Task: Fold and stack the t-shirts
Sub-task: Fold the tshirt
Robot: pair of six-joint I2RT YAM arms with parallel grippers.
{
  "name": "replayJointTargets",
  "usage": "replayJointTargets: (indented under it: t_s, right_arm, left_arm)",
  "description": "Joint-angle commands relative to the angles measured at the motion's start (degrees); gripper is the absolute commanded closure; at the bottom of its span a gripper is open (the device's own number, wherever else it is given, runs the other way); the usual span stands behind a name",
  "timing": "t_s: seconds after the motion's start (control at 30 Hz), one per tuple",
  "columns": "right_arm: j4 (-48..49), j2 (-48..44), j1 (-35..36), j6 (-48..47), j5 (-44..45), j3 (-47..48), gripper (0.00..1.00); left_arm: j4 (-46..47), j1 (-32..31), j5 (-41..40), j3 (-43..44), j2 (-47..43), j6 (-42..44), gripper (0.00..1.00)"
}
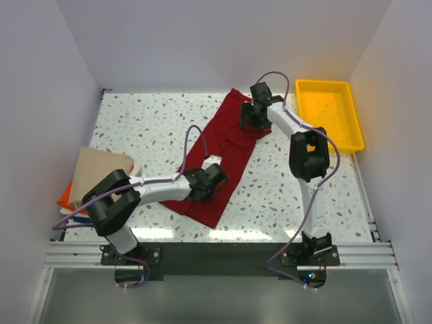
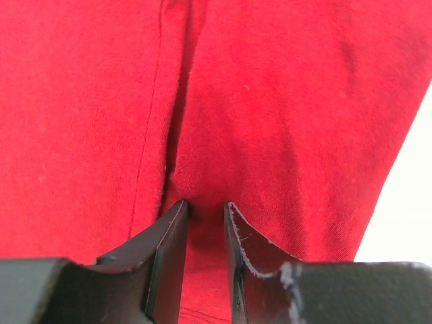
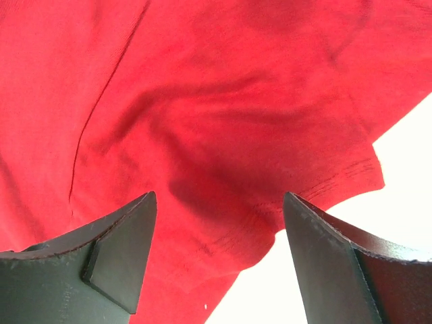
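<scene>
A dark red t-shirt (image 1: 229, 145) lies as a long folded strip, running diagonally from the far middle of the table towards the near edge. My left gripper (image 1: 214, 177) is down on its near half. In the left wrist view the jaws (image 2: 206, 206) stand close together, with a ridge of the red cloth (image 2: 283, 101) pinched between them. My right gripper (image 1: 251, 120) hovers over the shirt's far end. Its jaws (image 3: 219, 196) are wide open above a hemmed corner of the cloth (image 3: 202, 101) and hold nothing. Folded tan (image 1: 101, 169), orange (image 1: 66, 196) and blue (image 1: 75, 219) t-shirts lie stacked at the left edge.
A yellow plastic tray (image 1: 356, 131) sits at the far right of the speckled table (image 1: 142, 128). White walls close in the left, right and back. Purple cables loop over both arms.
</scene>
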Motion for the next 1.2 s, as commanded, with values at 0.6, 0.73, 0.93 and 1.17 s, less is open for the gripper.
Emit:
replayJointTargets:
  t_s: [0.6, 0.73, 0.93, 1.17]
  right_arm:
    - [-4.37, 16.45, -6.11, -2.75, -4.16, 22.39, 0.21]
    - [-2.61, 18.66, -6.46, -2.93, -8.02, 25.83, 0.21]
    - [0.64, 13.85, -6.46, -1.7, -10.85, 25.93, 0.13]
    - [0.99, -0.11, -6.29, 3.74, -9.27, 15.25, 0.08]
  left_arm:
    - [5.01, -9.88, 15.35, 5.04, 2.25, -6.85, 0.59]
    - [7.37, -6.19, 19.99, 7.86, 1.55, -6.41, 0.55]
    - [9.67, 6.11, 21.69, 14.71, -0.12, -5.62, 0.51]
    - [9.67, 18.49, 11.86, 29.47, 8.92, 0.09, 0.46]
